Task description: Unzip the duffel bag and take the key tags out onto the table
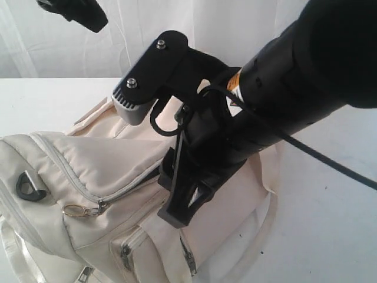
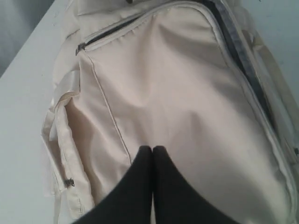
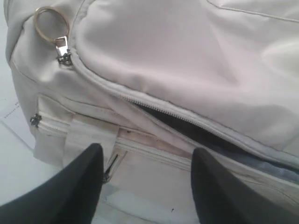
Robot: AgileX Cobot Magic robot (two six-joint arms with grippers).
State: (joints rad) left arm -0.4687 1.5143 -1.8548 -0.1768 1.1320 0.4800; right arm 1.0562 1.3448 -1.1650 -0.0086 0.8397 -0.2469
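The bag (image 1: 112,156) lay on the white tabletop (image 1: 330,236), filling the near left and middle of the exterior view. The right claw (image 3: 147,156) came down from the far right onto the middle of the bag, close over its near side. Its fingers (image 3: 86,179) stood wide apart and held nothing. Between them we saw the main zipper (image 3: 187,123) and, below it, a side pocket (image 3: 154,172) crossed by a strap (image 3: 88,137). The ring pull (image 3: 50,25) sat to the left of this claw, well clear of both fingers.

The left claw (image 2: 153,150) was closed, its two black tips pressed together. It was high above the broad top panel of the bag. No cloth was caught between the tips.

The bag was cream fabric, soft and creased. By the right claw the main zipper stood partly open, with a dark gap and a strip of grey lining inside. Toward the ring pull its teeth were closed. A black D-ring (image 1: 29,186) sat on the bag's left end. Small metal pulls hung on the pocket zippers along the near side.
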